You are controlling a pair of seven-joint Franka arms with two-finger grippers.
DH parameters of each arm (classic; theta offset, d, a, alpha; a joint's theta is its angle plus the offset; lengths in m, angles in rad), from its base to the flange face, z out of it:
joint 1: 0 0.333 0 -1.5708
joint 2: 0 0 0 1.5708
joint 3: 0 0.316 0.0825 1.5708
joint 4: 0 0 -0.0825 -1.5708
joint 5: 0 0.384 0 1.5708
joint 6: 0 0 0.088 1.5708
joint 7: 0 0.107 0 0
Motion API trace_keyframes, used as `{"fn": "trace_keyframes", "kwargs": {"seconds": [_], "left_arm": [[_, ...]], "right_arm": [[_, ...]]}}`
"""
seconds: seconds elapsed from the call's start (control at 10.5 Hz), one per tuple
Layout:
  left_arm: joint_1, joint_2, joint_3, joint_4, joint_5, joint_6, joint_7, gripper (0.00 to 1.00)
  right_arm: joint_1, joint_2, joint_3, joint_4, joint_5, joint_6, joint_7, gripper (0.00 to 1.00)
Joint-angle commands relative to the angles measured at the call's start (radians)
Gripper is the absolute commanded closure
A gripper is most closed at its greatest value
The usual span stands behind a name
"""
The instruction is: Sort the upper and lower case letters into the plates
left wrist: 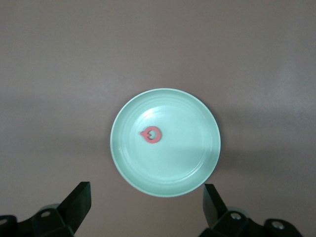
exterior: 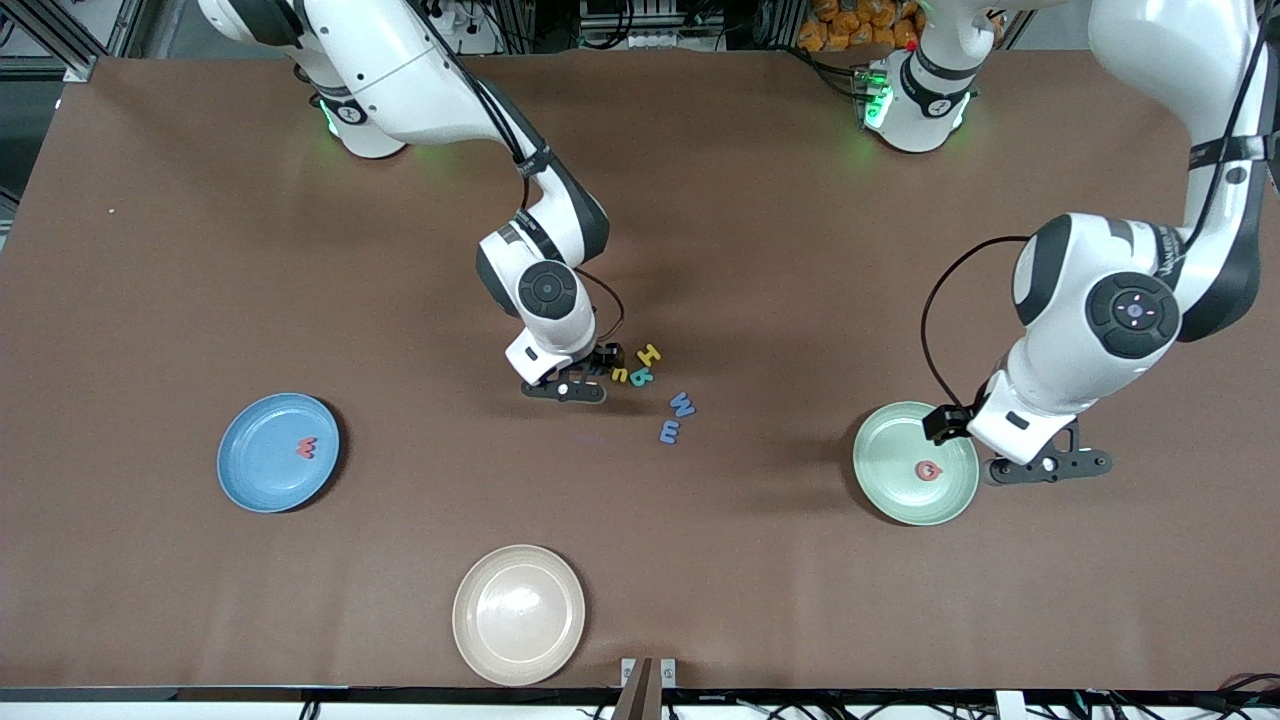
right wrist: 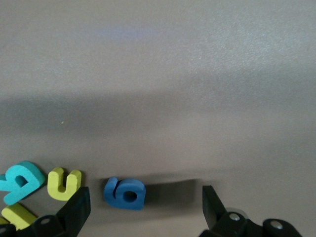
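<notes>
While a beige plate (exterior: 518,614) sits nearest, a blue plate (exterior: 278,452) and green plate (exterior: 915,477) each hold one red letter (exterior: 306,447) (exterior: 929,470), left gripper (left wrist: 145,210) spread above green, right gripper (right wrist: 143,210) spread around a blue letter (right wrist: 125,193) among loose letters (exterior: 650,380) mid-table.

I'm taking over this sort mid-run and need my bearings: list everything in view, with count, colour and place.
Blue plate: one, sky blue, toward the right arm's end; holds one red letter.
Green plate: one, pale mint, toward the left arm's end; holds one red round letter.
Beige plate: one, cream, nearest the front camera; nothing in it.
Loose letters, mid-table: two yellow, one teal, one dark blue between the right gripper's fingers, two light blue nearer the camera.
Table: one, brown.
Right gripper: open, low around the dark blue letter.
Left gripper: open, over the green plate, holding nothing.
</notes>
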Motion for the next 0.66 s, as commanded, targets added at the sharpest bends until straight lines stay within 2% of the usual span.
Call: {"fn": "trace_keyframes", "kwargs": {"seconds": [0.0,0.47,0.57], "left_arm": [[0.002,-0.037,-0.025,0.041,0.015,-0.094,-0.014,0.0],[0.001,-0.086,-0.059,0.041,0.014,-0.146,-0.014,0.0],[0.001,-0.088,-0.075,0.041,0.014,-0.148,-0.014,0.0]], "right_arm": [[-0.011,-0.003,0.008,-0.014,-0.021,0.021,0.017,0.0],[-0.007,0.019,0.008,-0.014,-0.021,0.047,0.023,0.0],[-0.01,0.019,0.008,-0.014,-0.02,0.049,0.025,0.5]]}}
